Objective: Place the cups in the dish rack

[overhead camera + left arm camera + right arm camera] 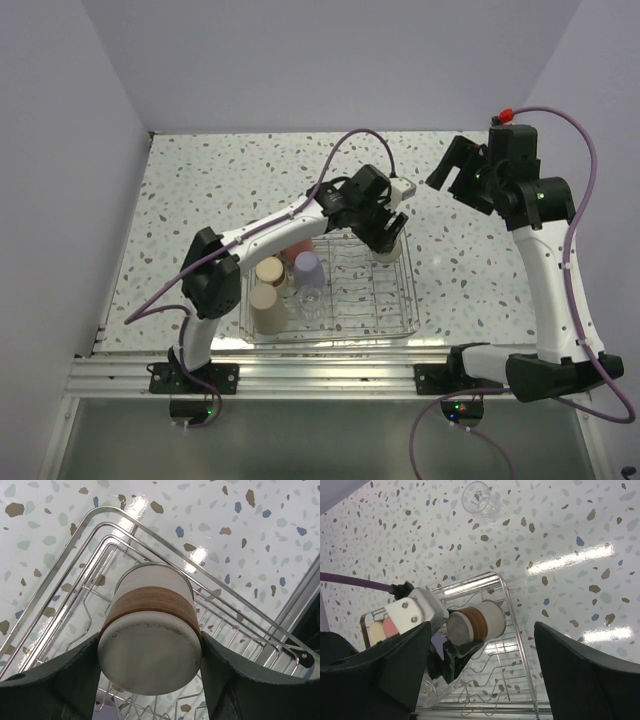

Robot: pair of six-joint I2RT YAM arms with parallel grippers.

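Cup (150, 645) clamped in left pincer (150, 667), at dish rack (360, 300) far right corner

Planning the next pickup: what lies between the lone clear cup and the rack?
Only bare table between the clear cup and the rack, in the right wrist view.

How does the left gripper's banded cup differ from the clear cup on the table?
The banded cup is opaque white with a brown band; the clear cup is see-through. The banded cup is held by the left gripper over the dish rack; the clear cup rests on the table outside it. Both are small tumblers.
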